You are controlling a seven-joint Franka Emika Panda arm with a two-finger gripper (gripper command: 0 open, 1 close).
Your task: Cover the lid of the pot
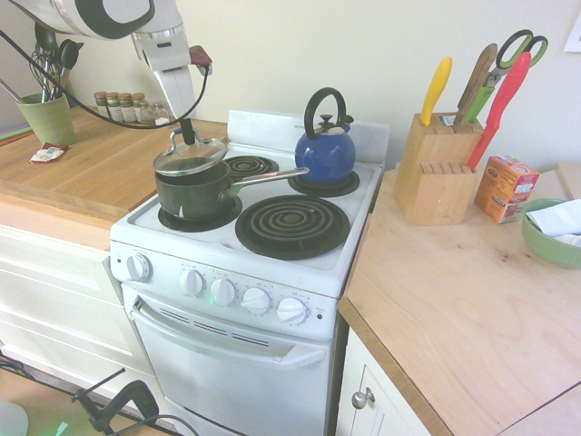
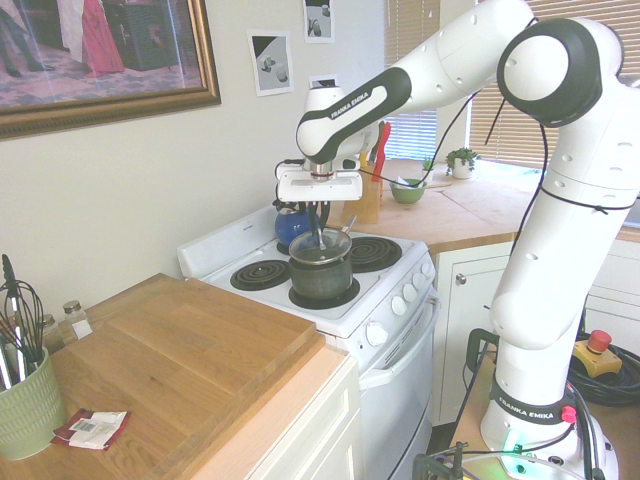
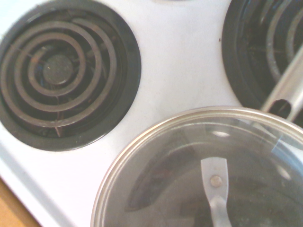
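The gripper (image 1: 187,134), clamped on the lid (image 1: 190,155), holds it tilted just above the pot (image 1: 192,193); a blue kettle (image 1: 325,150) stands at the stove's (image 1: 359,232) back edge.

Arm (image 2: 440,60) bent over, fingers (image 1: 186,136) pointing down, closed.

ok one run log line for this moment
tool: shut on lid knob | lid: tilted, above pot | pot: front left burner | step: not seated

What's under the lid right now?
The lid, gripped at its knob by the hand, hangs tilted just above the pot, not seated. Through the glass in the wrist view only the pot's dark interior shows; any contents can't be made out. The burner beneath is mostly covered.
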